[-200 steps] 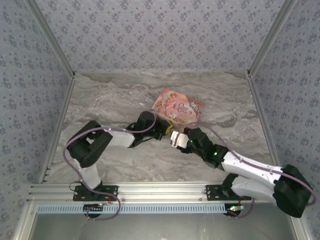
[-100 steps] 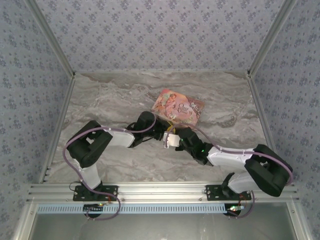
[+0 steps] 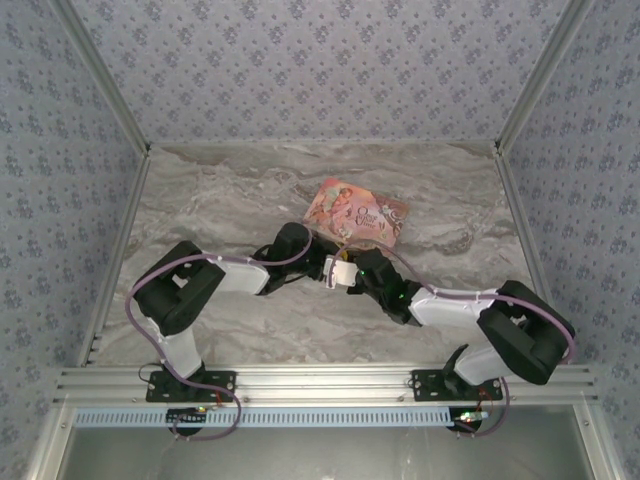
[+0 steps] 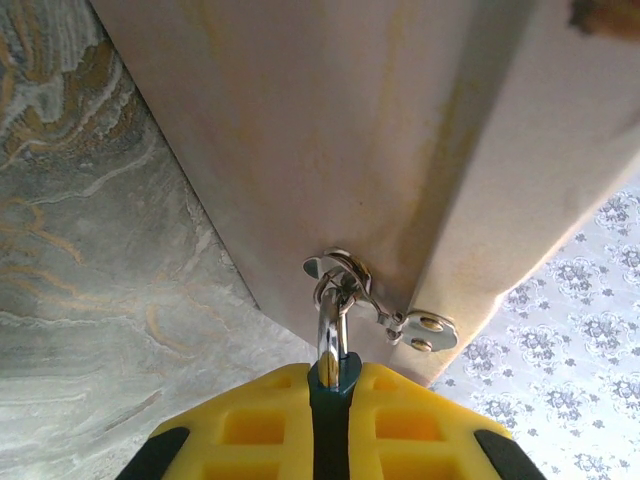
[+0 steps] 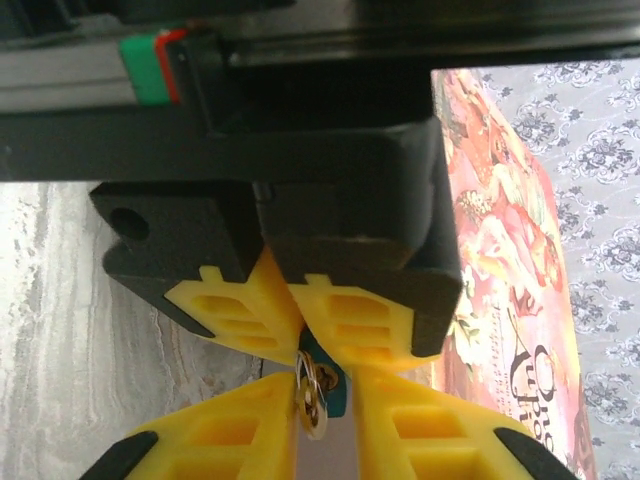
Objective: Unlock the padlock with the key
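The tiny teal padlock is clamped between my left gripper's yellow pads. Its silvery shackle runs through the metal hasp on the pink picture box. In the top view my left gripper meets my right gripper tip to tip at the box's near corner. In the right wrist view a small gold key on a ring hangs at the padlock's underside. The right gripper stands around it, fingers a narrow gap apart, the key against one finger.
The pink box lies tilted behind both grippers, its pale front side above the left fingers. The left gripper's black-backed fingers crowd the space right above the right gripper. Marble tabletop spreads around, enclosed by patterned walls.
The right arm folded at the elbow and its gripper slid left and slightly away, closing up against the left gripper. The left arm, padlock and box stayed still.
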You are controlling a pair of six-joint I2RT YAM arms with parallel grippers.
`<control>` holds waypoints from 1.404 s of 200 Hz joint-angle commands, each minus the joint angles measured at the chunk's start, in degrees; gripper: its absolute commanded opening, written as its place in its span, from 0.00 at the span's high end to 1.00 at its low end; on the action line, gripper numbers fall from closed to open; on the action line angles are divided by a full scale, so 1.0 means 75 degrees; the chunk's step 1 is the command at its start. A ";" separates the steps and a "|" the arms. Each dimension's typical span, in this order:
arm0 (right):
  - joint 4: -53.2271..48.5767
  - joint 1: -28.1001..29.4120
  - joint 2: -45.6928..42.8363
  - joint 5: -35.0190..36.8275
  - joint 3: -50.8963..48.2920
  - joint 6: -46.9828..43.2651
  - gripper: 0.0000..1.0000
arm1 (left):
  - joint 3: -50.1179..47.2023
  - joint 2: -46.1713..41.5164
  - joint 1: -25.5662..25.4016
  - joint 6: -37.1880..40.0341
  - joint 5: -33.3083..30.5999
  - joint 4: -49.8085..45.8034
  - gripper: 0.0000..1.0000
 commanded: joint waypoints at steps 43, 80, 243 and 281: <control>0.0261 -0.0094 0.0132 0.0305 0.0262 0.0272 0.96 | 0.0206 -0.0217 -0.0006 -0.0100 0.0190 0.0475 1.00; -0.0203 -0.0075 0.0068 0.0761 0.0574 0.1895 1.00 | 0.0183 -0.0236 -0.0003 -0.0135 0.0144 0.0530 1.00; 0.0526 -0.0661 0.0386 -0.0451 -0.0132 0.7560 1.00 | -0.0076 -0.0393 0.0088 0.0231 -0.0103 0.0251 0.59; 0.0625 -0.0858 0.0154 -0.0863 -0.0470 0.8924 1.00 | -0.0397 -0.1339 0.0287 0.0835 -0.0458 -0.0801 0.39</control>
